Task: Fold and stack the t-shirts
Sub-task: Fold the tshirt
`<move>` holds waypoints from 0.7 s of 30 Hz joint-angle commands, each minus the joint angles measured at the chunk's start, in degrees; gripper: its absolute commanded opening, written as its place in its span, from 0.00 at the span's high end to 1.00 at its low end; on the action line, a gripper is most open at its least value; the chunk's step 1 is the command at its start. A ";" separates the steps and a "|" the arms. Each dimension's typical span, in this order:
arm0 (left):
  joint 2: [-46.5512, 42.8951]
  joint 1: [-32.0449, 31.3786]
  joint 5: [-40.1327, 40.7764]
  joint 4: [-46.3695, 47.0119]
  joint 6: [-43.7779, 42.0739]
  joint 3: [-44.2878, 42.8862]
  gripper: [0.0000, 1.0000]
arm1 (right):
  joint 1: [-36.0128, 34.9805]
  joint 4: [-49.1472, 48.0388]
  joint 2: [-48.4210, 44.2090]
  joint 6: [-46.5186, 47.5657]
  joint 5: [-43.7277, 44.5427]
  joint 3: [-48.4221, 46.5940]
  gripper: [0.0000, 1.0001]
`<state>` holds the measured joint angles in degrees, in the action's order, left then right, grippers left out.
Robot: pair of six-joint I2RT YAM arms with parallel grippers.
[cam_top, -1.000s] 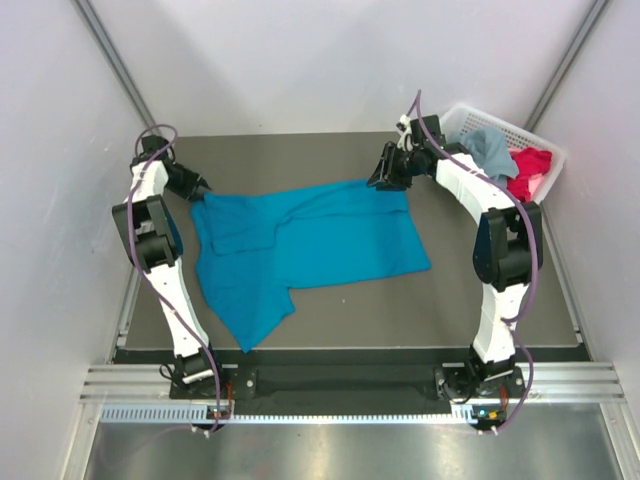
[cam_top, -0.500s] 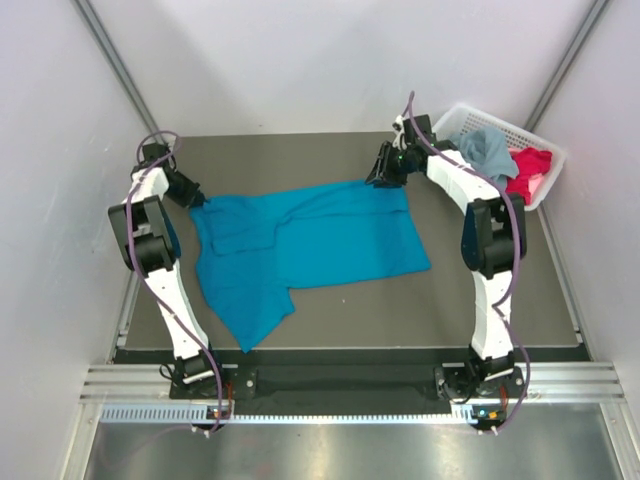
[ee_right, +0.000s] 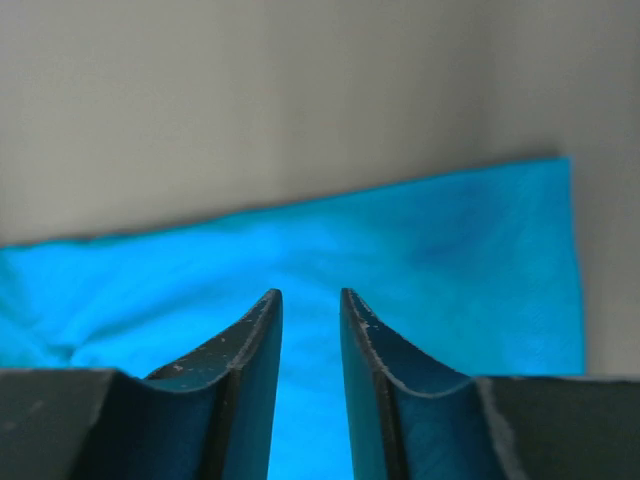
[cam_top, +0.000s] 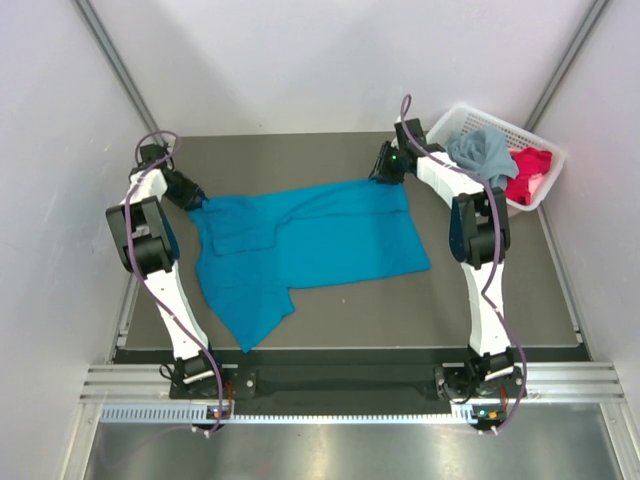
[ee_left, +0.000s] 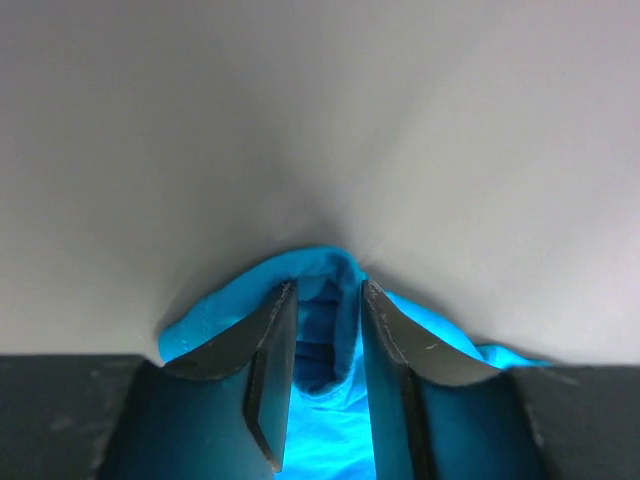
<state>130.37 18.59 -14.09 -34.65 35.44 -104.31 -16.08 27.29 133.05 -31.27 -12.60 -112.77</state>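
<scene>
Right claw farther; shirt seemingly crosswise.

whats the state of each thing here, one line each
teal shirt, spread out on the table, far side folded over, wrinkled at its left side
grey shirt, crumpled in the basket
red shirt, crumpled in the basket
basket, upright, holding shirts
left hand, fingers either side of a bunched edge of the teal shirt, grip unclear
right hand, open over the teal shirt's far edge, nothing between its fingers
</scene>
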 commanded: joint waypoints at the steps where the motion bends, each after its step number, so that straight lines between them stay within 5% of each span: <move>1: -2.22 0.92 2.92 -0.24 -2.74 -2.47 0.62 | -0.27 -3.64 1.68 2.08 6.09 -3.59 0.71; 11: -3.81 0.92 -0.49 2.13 -9.41 -3.87 0.40 | 0.25 -3.03 2.91 4.81 12.07 -4.39 0.80; 21: 1.12 0.92 -3.49 -2.96 -21.71 -8.71 0.38 | 0.96 -3.21 3.35 4.11 9.70 -3.95 0.83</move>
<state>130.26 19.16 -16.19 -36.12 20.12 -111.61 -15.59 26.09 135.63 -27.46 -2.70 -114.45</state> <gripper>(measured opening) 0.616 0.177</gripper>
